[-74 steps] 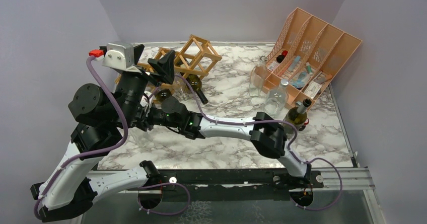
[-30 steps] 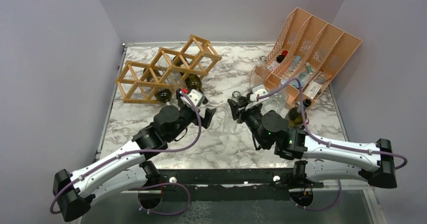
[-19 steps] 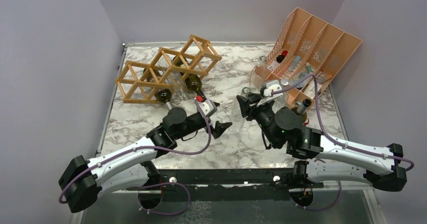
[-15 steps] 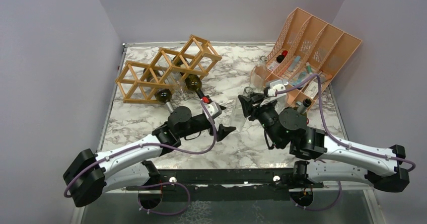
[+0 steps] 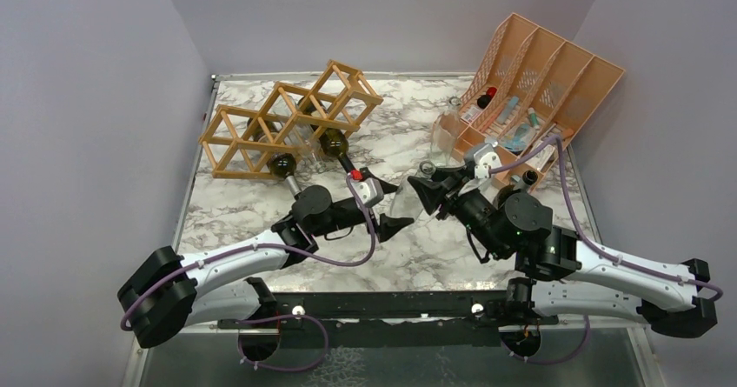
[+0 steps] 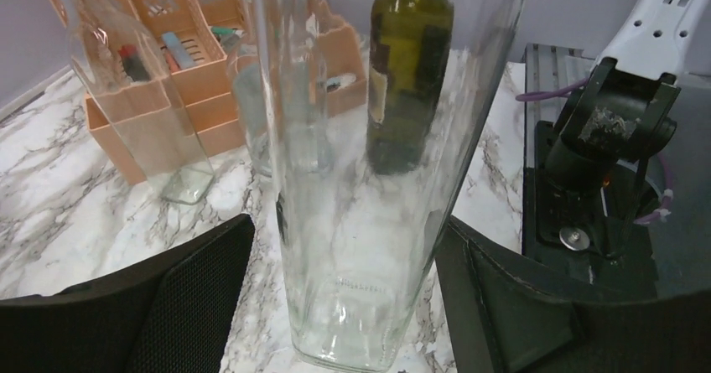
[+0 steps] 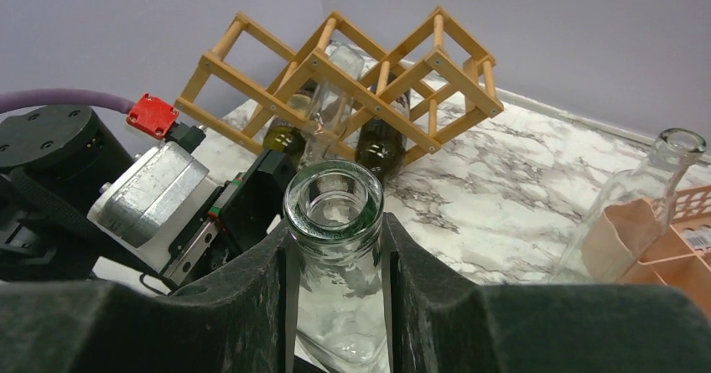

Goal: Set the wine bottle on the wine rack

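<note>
A clear glass wine bottle (image 5: 404, 200) hangs tilted over the marble table's middle. My right gripper (image 5: 432, 194) is shut on its neck just under the open mouth (image 7: 334, 197). My left gripper (image 5: 398, 206) straddles the bottle's lower body (image 6: 360, 247), still open: a strip of table shows between the left finger (image 6: 193, 289) and the glass, while the right finger (image 6: 503, 306) sits at the glass edge. The wine rack (image 5: 287, 122), a tan stick lattice, stands at the back left with two dark bottles (image 5: 333, 143) and a clear one (image 7: 331, 96) in its cells.
A peach slotted organizer (image 5: 539, 83) with small items leans at the back right. In front of it stand empty clear bottles (image 5: 445, 135) and a dark green wine bottle (image 5: 513, 197), close behind my right wrist. The right arm's base (image 6: 604, 138) is near the table's front edge.
My left arm has swung right from the rack to the bottle's body, and its jaws have narrowed around it. My right gripper has carried the bottle well to the right, still gripping the neck.
</note>
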### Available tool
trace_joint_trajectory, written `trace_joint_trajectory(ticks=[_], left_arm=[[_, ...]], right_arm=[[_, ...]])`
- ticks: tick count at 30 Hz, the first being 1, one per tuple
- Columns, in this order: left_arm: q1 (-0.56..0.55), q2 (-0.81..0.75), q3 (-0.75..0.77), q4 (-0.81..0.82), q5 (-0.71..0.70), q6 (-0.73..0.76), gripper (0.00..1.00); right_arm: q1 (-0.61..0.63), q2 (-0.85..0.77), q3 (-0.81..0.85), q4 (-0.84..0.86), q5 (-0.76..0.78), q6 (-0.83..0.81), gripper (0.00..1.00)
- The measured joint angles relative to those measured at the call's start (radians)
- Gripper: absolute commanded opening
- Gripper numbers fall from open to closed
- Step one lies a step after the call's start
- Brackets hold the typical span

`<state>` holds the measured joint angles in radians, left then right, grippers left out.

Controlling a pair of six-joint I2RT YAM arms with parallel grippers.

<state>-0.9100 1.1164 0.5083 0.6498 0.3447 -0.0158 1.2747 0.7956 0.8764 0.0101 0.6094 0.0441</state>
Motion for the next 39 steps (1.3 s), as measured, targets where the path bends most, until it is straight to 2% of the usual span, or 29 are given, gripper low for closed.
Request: trace_joint_trajectory(ticks=[3,6,8,10,11,12,13,14,15,18,23,33,39], left_arm=[[0.0,0.0,-0.021,0.038,0.017,0.01,0.73],[-0.001,-0.003,-0.037,0.073,0.04,0.028,0.63],[-0.003,-0.008,-0.041,0.093,0.06,0.05,0.49],[-0.005,-0.014,-0.041,0.111,0.074,0.082,0.29],[-0.006,-0.016,-0.041,0.118,0.076,0.095,0.19],[-0.006,-0.017,-0.041,0.124,0.078,0.113,0.09],[-0.006,-0.018,-0.041,0.129,0.079,0.132,0.02],[-0.006,-0.018,-0.041,0.133,0.079,0.147,0.0],[-0.006,-0.018,-0.041,0.134,0.079,0.169,0.0],[-0.005,-0.018,-0.041,0.12,0.074,0.275,0.0],[-0.001,-0.002,-0.035,0.11,0.047,0.481,0.0],[-0.001,0.035,0.011,0.06,-0.022,1.004,0.0],[-0.001,0.048,0.063,0.051,-0.063,1.266,0.0]], right_arm=[[0.0,-0.011,-0.006,-0.002,-0.041,-0.003,0.01],[0.0,-0.032,-0.01,-0.007,-0.084,-0.005,0.01],[0.0,-0.051,-0.01,-0.009,-0.107,-0.006,0.01],[0.0,-0.068,-0.01,-0.008,-0.114,-0.007,0.02],[-0.001,-0.076,-0.01,-0.01,-0.118,-0.006,0.06],[-0.002,-0.082,-0.01,-0.012,-0.121,-0.004,0.15],[-0.002,-0.088,-0.01,-0.014,-0.124,-0.003,0.3],[-0.002,-0.092,-0.01,-0.018,-0.125,-0.002,0.47],[-0.002,-0.096,-0.01,-0.026,-0.125,0.0,0.58],[0.0,-0.103,0.003,-0.063,-0.136,0.043,0.74],[0.0,-0.108,0.081,-0.174,-0.146,0.103,0.79],[0.0,-0.048,0.328,-0.53,-0.145,0.185,0.8],[0.0,0.033,0.368,-0.682,-0.115,0.222,0.83]])
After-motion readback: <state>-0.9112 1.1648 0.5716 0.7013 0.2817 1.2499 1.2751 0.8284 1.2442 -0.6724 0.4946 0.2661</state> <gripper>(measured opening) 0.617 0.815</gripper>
